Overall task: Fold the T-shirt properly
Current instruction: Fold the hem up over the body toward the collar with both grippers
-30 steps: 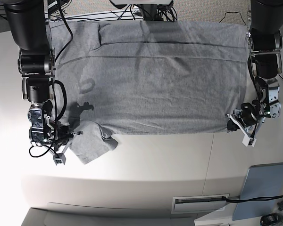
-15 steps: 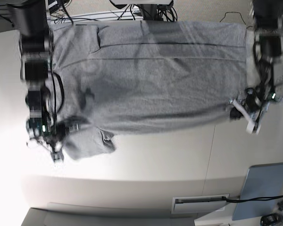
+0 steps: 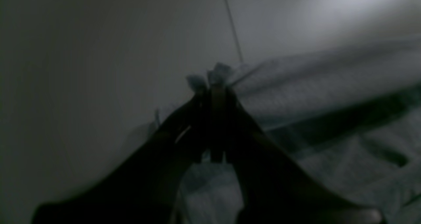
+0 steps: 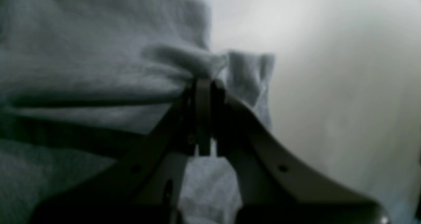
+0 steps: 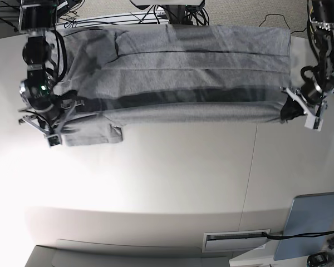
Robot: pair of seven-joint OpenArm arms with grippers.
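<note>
The heather-grey T-shirt point(image 5: 178, 72) lies stretched along the far side of the white table point(image 5: 156, 183), its near edge raised into a long fold. My left gripper point(image 5: 294, 107) is at the right of the base view, shut on the T-shirt's near right corner. In the left wrist view the left gripper point(image 3: 217, 84) pinches a tuft of T-shirt point(image 3: 329, 95). My right gripper point(image 5: 57, 118) is at the left, shut on the near left edge beside a hanging sleeve point(image 5: 92, 133). The right wrist view shows the right gripper point(image 4: 204, 82) with T-shirt point(image 4: 82, 69) bunched between its tips.
Cables point(image 5: 167, 14) run behind the table's far edge. A grey-blue panel point(image 5: 312, 222) lies at the near right, with a white slotted plate point(image 5: 236, 240) beside it. A seam point(image 5: 250, 167) crosses the tabletop.
Both grippers have moved toward the table's far side, carrying the T-shirt's near edge with them. The cloth now covers a narrower band, and the sleeve has been dragged along.
</note>
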